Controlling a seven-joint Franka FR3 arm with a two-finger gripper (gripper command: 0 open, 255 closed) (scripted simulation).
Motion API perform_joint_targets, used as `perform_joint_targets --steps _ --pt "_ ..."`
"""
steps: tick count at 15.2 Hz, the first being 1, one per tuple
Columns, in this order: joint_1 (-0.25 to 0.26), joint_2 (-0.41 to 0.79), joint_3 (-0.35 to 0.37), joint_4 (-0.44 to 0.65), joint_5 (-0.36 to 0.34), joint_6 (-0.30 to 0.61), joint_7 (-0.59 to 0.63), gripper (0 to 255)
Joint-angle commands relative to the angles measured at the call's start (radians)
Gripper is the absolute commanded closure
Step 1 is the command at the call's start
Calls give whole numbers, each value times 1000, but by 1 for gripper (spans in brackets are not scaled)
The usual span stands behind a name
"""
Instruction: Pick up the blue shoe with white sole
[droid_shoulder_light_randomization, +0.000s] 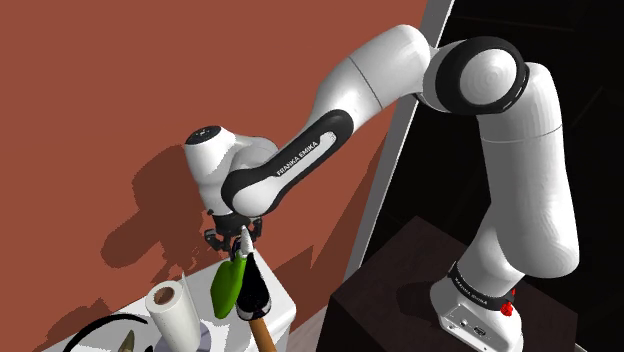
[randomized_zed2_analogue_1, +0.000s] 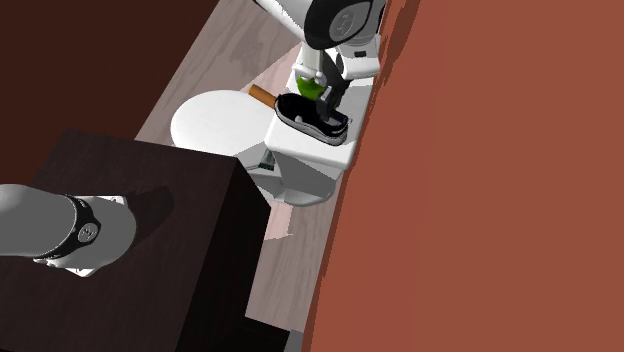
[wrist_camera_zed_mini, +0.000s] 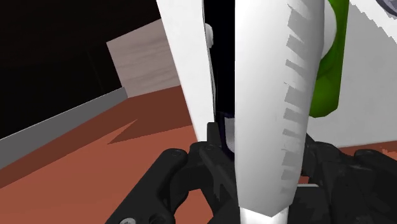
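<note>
Shoe (randomized_zed2_analogue_1: 310, 118) sat clasped in our gripper (randomized_zed2_analogue_1: 328, 92), we saw, over the tank (randomized_zed2_analogue_1: 300, 165), beside a green object (droid_shoulder_light_randomization: 228, 285).

Toilet tank (randomized_zed2_analogue_1: 300, 165) shows smooth, plain white, porcelain by the look, and the shoe (randomized_zed2_analogue_1: 312, 118) on top of it reads dark and matt over a smooth white sole (wrist_camera_zed_mini: 267, 114). Behind the tank there's a flat, matt red-brown wall (randomized_zed2_analogue_1: 480, 200). Below the tank lies pale wood-grain floor (randomized_zed2_analogue_1: 215, 60), and near it stands a white paper roll (droid_shoulder_light_randomization: 180, 305).
</note>
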Motion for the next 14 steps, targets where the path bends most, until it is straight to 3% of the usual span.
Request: perform_joint_targets --steps 1,14 --pt "-3 -14 5 5 8 -18 -6 255" --pt "-24 -110 36 38 62 -137 -41 255"
